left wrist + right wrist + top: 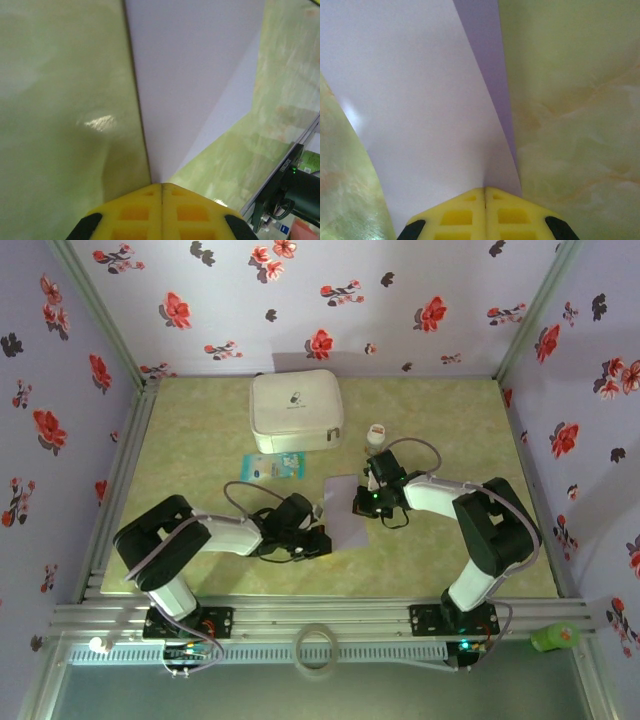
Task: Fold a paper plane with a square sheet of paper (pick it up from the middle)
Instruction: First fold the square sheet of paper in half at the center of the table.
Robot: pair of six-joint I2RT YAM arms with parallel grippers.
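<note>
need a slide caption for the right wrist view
Right end effector, shut, pinching the edge of the lavender paper over a green marbled table.

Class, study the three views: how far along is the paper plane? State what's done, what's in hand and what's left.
Done: the paper shows a second layer behind its face, which suggests a first fold. In hand: the left gripper and the right gripper are both shut on it, at opposite edges. Left: no pointed dart shape shows yet, so most of the folding probably remains.
</note>
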